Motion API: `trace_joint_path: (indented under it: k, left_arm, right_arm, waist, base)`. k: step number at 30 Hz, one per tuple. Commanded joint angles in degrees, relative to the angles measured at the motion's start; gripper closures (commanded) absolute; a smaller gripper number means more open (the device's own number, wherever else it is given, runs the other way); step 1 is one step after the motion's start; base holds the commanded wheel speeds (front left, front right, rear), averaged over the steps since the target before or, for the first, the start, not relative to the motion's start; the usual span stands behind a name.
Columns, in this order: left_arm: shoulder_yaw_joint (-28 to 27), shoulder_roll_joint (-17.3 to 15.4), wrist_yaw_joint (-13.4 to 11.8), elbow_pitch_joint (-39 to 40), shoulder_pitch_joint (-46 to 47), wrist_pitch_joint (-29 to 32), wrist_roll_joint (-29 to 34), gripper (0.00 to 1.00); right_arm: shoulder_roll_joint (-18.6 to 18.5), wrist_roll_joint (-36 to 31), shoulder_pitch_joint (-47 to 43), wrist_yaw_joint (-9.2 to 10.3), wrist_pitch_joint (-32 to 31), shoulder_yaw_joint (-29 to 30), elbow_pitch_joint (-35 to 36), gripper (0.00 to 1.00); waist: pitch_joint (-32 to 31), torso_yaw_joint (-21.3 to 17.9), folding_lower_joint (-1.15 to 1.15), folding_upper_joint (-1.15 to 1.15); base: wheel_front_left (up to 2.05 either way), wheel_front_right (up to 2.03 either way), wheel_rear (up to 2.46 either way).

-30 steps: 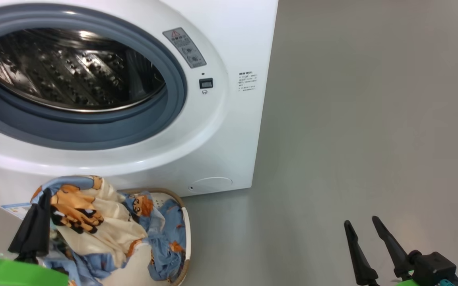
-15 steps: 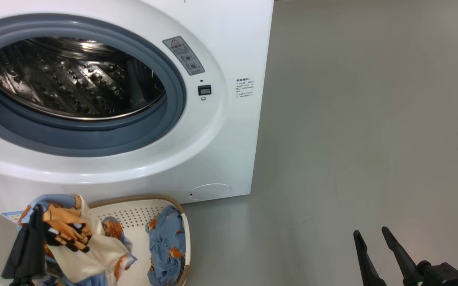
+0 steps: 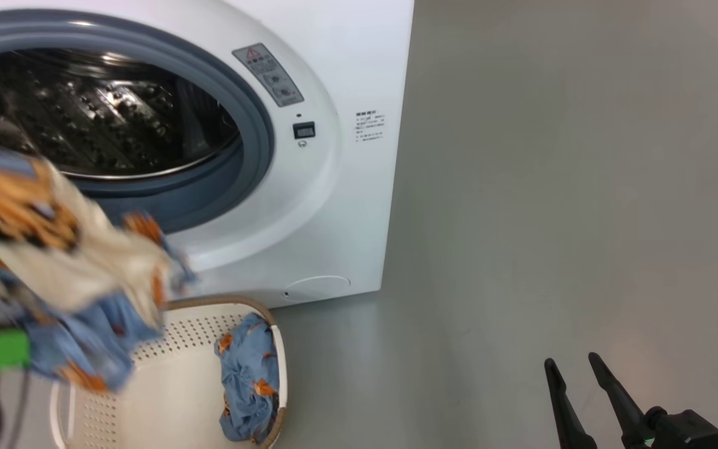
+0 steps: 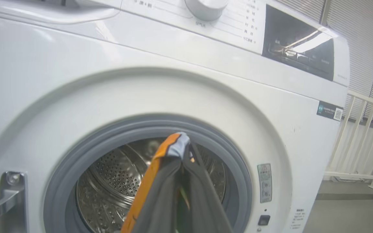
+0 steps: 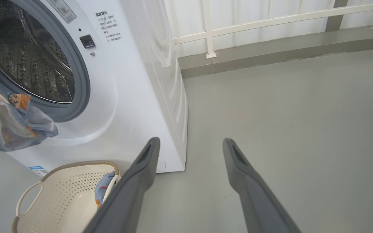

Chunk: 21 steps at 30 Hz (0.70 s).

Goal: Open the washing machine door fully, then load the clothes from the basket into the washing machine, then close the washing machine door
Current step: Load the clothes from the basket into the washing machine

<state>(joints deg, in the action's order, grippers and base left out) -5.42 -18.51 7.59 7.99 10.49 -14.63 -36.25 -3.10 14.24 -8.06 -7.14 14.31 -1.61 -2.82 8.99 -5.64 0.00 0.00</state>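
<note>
Blurring at the head view's left edge, the light blue, orange-printed garment point(image 3: 66, 268) hung clamped in the left gripper point(image 4: 183, 157) before the open mouth of the big white washing machine point(image 3: 334, 206), higher above the cream perforated plastic basket point(image 3: 172, 386) than earlier, while the right gripper point(image 3: 572, 363) held its fingers apart.

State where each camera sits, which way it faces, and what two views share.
Head view: on the head, looking forward and down at the washing machine, basket and floor; open right gripper at lower right.
Left wrist view: on the left wrist, facing the drum; left gripper shut on the clothes.
Right wrist view: on the right wrist, facing the floor beside the machine; its spread fingers show.
Shared: head and right wrist views show the basket holding one garment.
</note>
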Motion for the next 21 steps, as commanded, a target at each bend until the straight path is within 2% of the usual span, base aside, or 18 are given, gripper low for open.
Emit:
trace_joint_path:
  k: [1,6,10,15,21]
  left_arm:
    - [-3.5,-2.5,-0.1,1.1,6.5,-0.4,0.7,1.00]
    - [-3.1,-3.4,-0.1,-4.8,17.0,-0.4,1.6,1.00]
    - [0.9,-4.8,-0.1,-12.9,23.0,-0.4,2.5,1.00]
    - [4.2,-6.1,-0.1,-25.0,27.2,-0.4,3.0,1.00]
    - [7.2,-8.4,-0.1,-34.1,30.9,-0.4,0.6,1.00]
  right_arm:
    - [-0.1,-0.4,2.1,-0.35,0.7,-1.9,1.6,0.00]
    - [0.2,-0.8,3.3,-0.35,0.7,-3.2,2.0,0.00]
    - [0.2,0.8,4.3,-0.35,0.7,-4.9,2.3,0.00]
    - [0.2,2.4,5.4,-0.35,0.7,-7.5,2.6,0.00]
    - [0.2,3.6,6.1,-0.35,0.7,-9.4,3.4,0.00]
  waist:
    - [1.3,-0.7,0.00,0.00]
    - [3.9,-1.8,0.00,0.00]
    - [6.2,-3.2,0.00,0.00]
    - [8.9,-5.6,0.00,0.00]
    - [11.6,-7.8,0.00,0.00]
  base:
    - [0.00,0.00,0.00]
    - [0.00,0.00,0.00]
    - [0.00,0.00,0.00]
    - [0.00,0.00,0.00]
    - [0.00,0.00,0.00]
